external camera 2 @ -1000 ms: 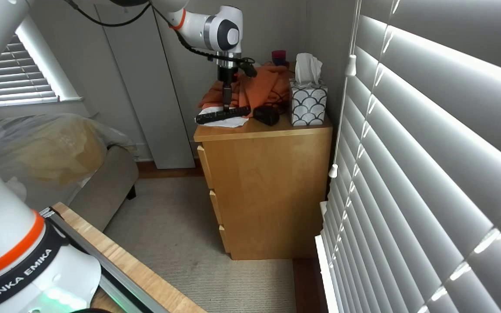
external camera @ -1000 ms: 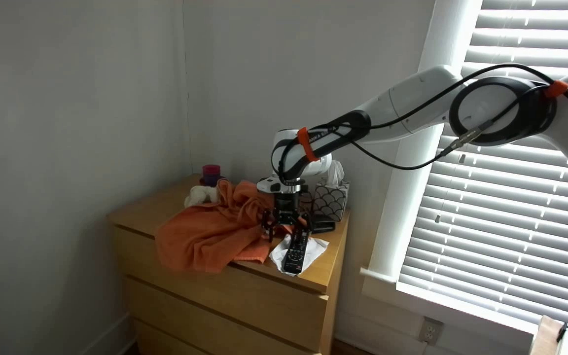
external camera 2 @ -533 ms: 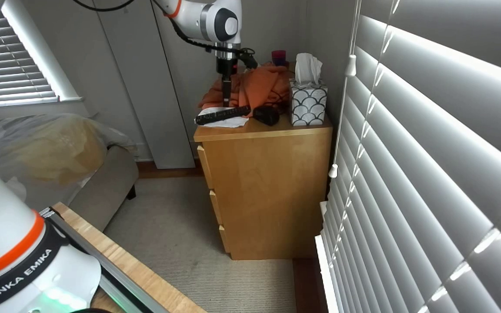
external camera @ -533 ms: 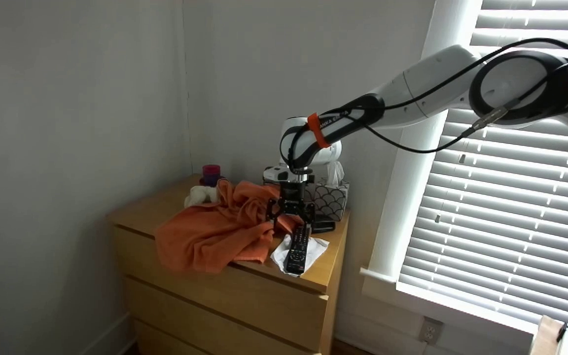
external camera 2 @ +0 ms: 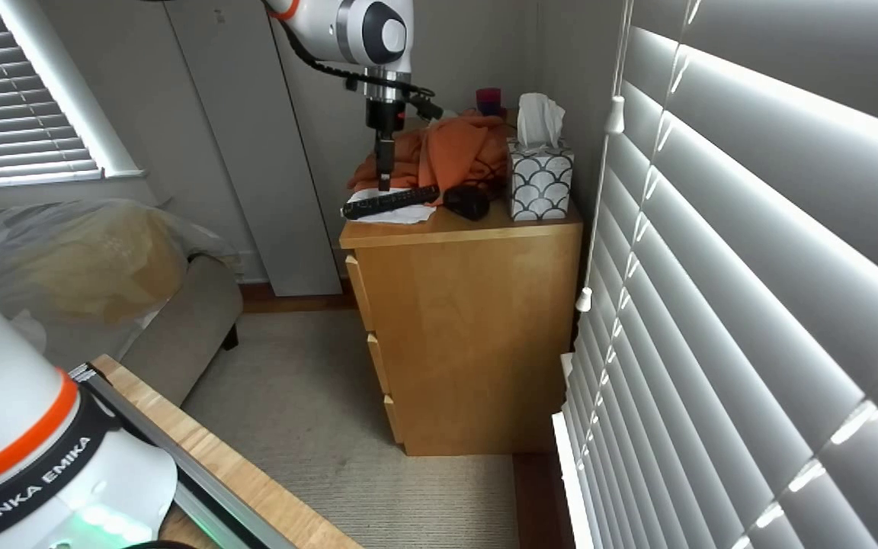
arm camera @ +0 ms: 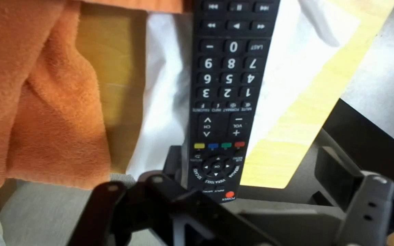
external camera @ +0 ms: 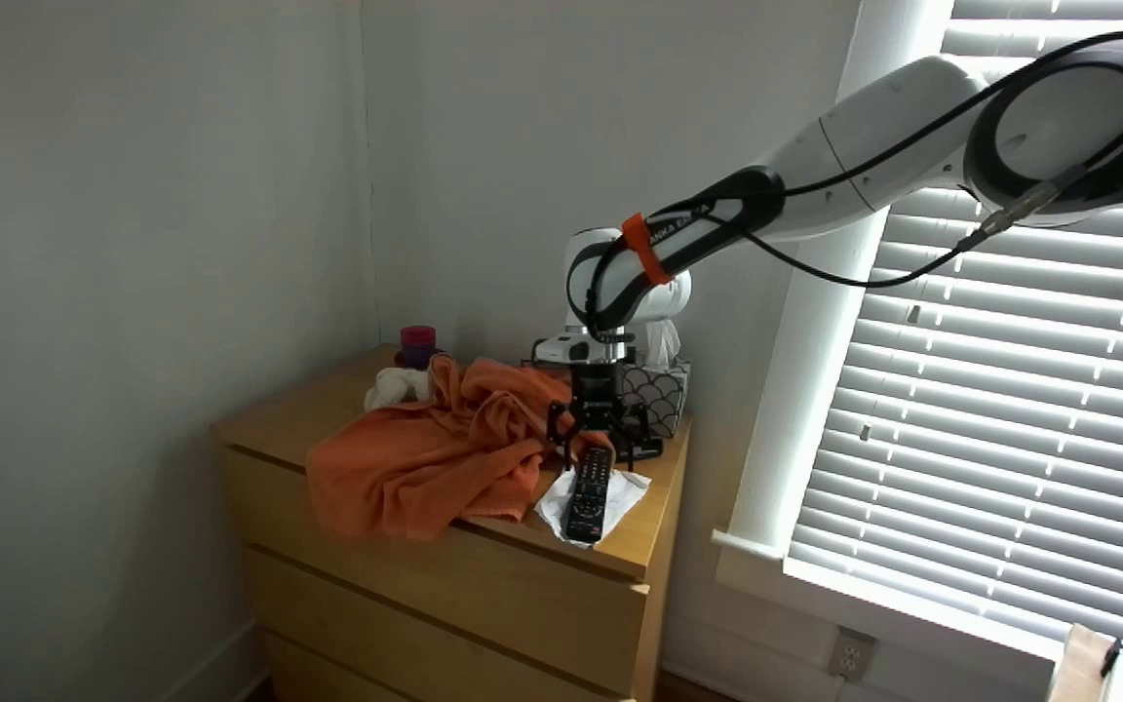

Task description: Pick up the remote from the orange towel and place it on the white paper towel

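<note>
Gripper (external camera: 599,460) spread wide and clasping nothing, I hover it by the remote (external camera: 588,497); whether a fingertip brushes it I cannot tell. In an exterior view, the remote lies on the white paper towel (external camera: 627,495), its twelve o'clock end reaching the orange towel (external camera: 425,468), whose bulk sits toward ten o'clock. I see the tissue box (external camera: 664,395) at one o'clock from the remote, standing on top of the wooden dresser (external camera: 522,585).
</note>
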